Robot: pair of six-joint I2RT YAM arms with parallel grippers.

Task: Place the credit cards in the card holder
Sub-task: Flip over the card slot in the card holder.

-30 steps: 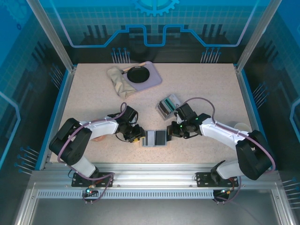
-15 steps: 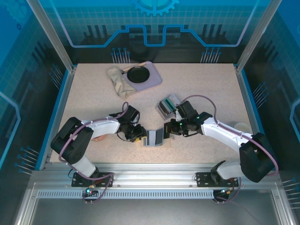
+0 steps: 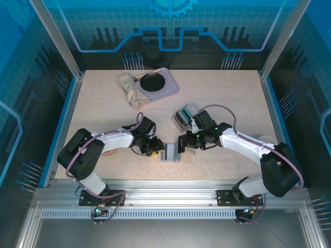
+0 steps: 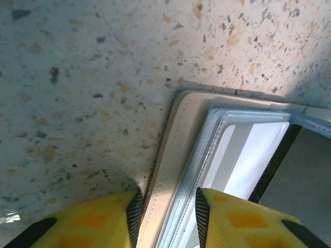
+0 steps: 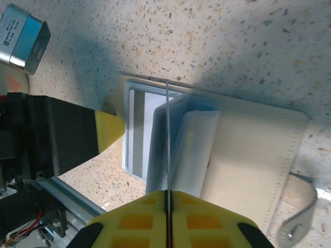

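While the tan, flat bifold card holder lies half open near the front edge of the speckled, stone-like surface, I see the left jaws parted astride its tan left border. The right jaws are pressed together on one thin plastic sheet, held edge-on over the holder's light-grey pocket.

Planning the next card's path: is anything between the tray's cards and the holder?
Yes. The right gripper sits between the cards in the tray and the holder, shut on a thin sheet at the holder's raised right half; card or sleeve, I cannot tell.
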